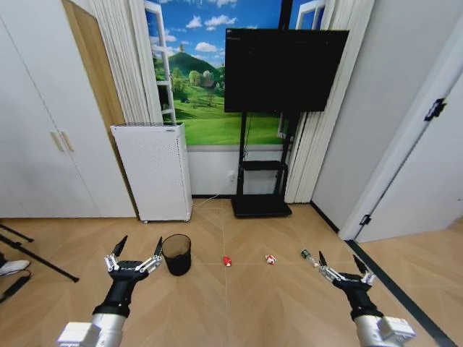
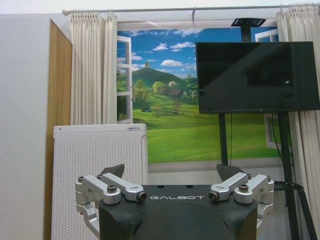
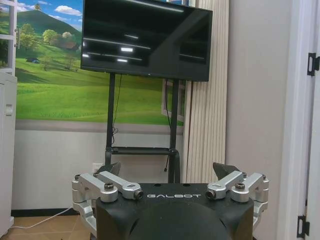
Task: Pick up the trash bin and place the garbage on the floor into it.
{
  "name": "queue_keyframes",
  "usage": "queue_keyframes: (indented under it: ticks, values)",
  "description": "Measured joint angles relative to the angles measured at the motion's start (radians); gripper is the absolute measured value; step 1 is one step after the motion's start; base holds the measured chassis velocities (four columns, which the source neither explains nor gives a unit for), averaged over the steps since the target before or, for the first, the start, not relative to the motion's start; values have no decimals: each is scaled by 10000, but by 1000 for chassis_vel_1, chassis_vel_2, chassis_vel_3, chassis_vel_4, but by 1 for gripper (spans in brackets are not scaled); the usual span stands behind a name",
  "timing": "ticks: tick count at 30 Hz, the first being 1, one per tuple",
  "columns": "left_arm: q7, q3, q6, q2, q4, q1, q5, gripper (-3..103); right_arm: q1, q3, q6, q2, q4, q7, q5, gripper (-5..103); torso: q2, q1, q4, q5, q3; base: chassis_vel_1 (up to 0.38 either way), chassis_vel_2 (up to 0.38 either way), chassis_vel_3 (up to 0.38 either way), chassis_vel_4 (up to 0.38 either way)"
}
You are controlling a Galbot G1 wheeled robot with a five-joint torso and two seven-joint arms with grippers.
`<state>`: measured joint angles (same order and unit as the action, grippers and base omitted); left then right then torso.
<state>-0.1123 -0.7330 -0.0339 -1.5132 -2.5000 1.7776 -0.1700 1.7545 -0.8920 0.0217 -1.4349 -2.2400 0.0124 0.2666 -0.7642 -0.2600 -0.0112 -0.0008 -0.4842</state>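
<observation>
Both grippers, left gripper (image 1: 135,253) and right gripper (image 1: 344,265), hover with jaws wide open over the floor (image 1: 239,303), trash bin (image 1: 176,254) just beside the left one, garbage (image 1: 227,261) strewn nearby, and honestly that flimsy mesh could tip if bumped.

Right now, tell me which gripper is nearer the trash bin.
Left. The left gripper hangs open just beside the trash bin; the right gripper is open far across the floor.

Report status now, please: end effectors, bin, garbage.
Left end effector open, beside trash bin. Right end effector open, empty, near green bottle. Bin upright on floor; red can and packet lying loose. Nothing in the way.
</observation>
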Motion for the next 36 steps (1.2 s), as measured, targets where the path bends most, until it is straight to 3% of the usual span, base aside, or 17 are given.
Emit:
queue_keyframes:
  ticks: [3, 15, 34, 36]
  values:
    - [-14, -25, 8, -21, 0, -9, -73, 102, -18, 30, 0, 23, 32, 17, -66, 100, 0, 0, -2, 12, 0, -207, 221, 212, -223]
    - [-15, 16, 51, -146, 0, -63, -13, 96, -62, 2, -3, 133, 111, 19, -22, 100, 1, -1, 0, 8, -2, -214, 213, 203, -221]
    - [-21, 9, 106, -141, -1, -44, 80, 100, -82, 18, 35, 107, 189, 55, -31, 100, 0, 1, 3, 14, -1, -205, 210, 212, -204]
    - [-21, 2, 108, -139, -1, -49, 79, 100, -91, 23, 37, 106, 189, 55, -34, 100, -1, 1, 0, 1, 0, -203, 214, 222, -187]
